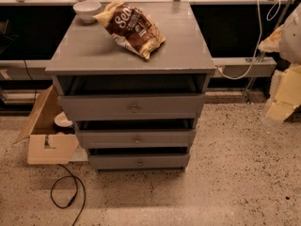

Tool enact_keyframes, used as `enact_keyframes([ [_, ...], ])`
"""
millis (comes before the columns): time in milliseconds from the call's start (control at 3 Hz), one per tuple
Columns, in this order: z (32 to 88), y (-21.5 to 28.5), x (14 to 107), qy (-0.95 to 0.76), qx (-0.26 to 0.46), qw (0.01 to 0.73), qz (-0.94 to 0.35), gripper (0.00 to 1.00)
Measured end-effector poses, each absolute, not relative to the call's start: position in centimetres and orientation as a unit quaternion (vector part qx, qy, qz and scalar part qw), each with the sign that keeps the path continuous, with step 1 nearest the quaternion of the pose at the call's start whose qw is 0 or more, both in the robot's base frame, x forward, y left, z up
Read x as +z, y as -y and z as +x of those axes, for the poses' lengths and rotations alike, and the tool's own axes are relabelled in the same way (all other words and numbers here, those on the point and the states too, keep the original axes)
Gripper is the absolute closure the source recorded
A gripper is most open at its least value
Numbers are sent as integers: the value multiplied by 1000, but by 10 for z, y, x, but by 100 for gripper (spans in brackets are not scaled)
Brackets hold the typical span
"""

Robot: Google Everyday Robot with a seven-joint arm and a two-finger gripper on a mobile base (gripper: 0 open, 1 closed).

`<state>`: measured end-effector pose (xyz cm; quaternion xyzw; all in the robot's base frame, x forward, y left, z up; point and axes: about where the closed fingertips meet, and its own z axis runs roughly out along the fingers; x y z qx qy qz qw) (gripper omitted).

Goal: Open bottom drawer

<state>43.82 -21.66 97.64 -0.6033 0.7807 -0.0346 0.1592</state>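
Observation:
A grey wooden cabinet with three drawers stands in the middle of the camera view. The bottom drawer is the lowest and slimmest, with a small round metal knob at its centre. Its front sits about level with the two drawers above it. My gripper shows as blurred white and cream parts at the right edge. It is well to the right of the cabinet, above the floor, and touches no drawer.
A white bowl and a brown snack bag lie on the cabinet top. An open cardboard box stands on the floor at the left. A black cable loops on the speckled floor in front. A white cable hangs at the right.

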Motion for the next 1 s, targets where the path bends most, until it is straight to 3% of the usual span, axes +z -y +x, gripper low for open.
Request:
enact_keyframes([
  [667, 440, 220, 930, -782, -3, 169, -599, 0],
  [1000, 438, 218, 838, -795, 58, 197, -571, 0],
])
